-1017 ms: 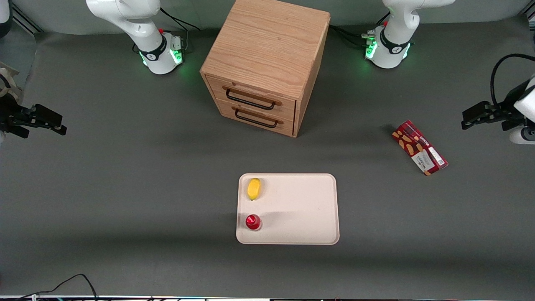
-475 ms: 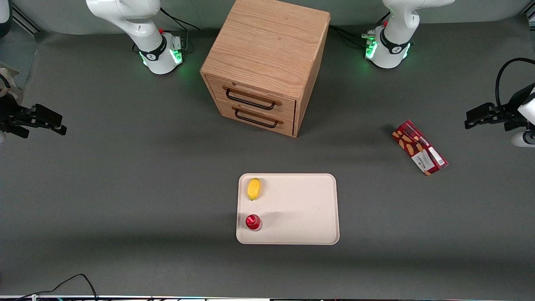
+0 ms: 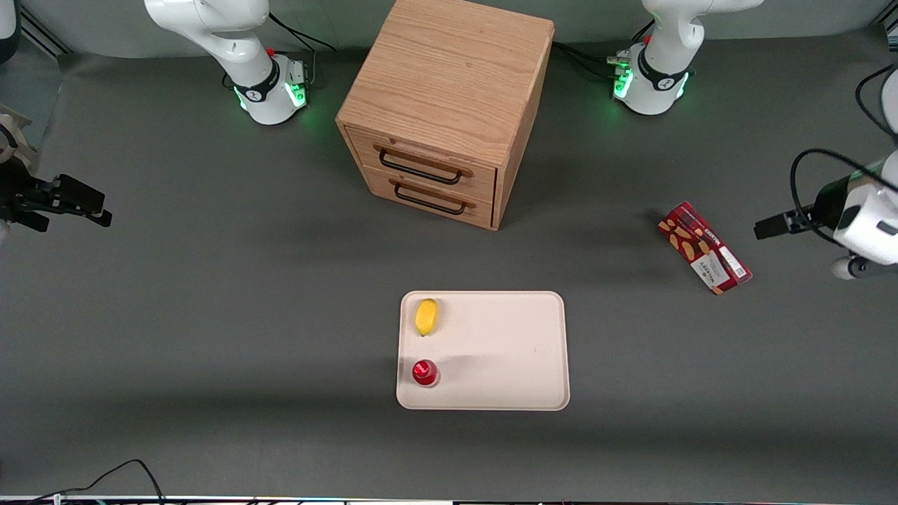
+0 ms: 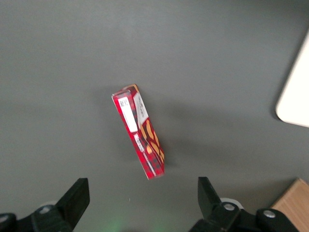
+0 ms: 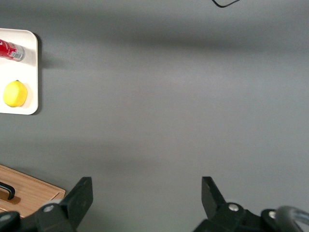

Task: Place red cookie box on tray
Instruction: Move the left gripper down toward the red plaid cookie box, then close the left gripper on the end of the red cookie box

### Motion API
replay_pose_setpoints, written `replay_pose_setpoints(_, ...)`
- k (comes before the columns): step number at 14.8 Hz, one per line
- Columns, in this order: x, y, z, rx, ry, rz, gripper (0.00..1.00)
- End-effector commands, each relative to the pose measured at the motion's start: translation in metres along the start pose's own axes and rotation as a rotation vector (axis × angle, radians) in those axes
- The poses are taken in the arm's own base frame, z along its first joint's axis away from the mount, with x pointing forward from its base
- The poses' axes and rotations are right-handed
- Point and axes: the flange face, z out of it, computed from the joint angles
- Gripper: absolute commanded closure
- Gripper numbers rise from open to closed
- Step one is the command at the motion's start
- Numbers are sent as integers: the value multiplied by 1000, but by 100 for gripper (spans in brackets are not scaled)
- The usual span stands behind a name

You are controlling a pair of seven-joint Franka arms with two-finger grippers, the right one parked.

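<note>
One cookie box (image 3: 704,247), one tray (image 3: 505,351), fingers (image 4: 143,198) apart

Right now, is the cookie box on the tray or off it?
Off. The red cookie box lies on the table toward the working arm's end, well apart from the tray. The open gripper hovers above it.

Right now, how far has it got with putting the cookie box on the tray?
Nothing is done yet. The red cookie box lies on the table, away from the tray, which holds only a lemon and a small red bottle. The gripper hovers open above the box. Grasping, carrying and placing remain.
</note>
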Motion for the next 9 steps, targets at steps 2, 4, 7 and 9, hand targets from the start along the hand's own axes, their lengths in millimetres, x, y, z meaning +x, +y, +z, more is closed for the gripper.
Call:
replay_pose_setpoints(2, -13, -27, 65, -13, 55, -62, 0)
replay_pose_setpoints(4, -17, -38, 102, -23, 84, -84, 0)
replay_pose_setpoints(7, -27, -52, 154, -45, 129, -119, 0)
replay_pose_setpoints(9, -37, -51, 188, -60, 164, -159, 0)
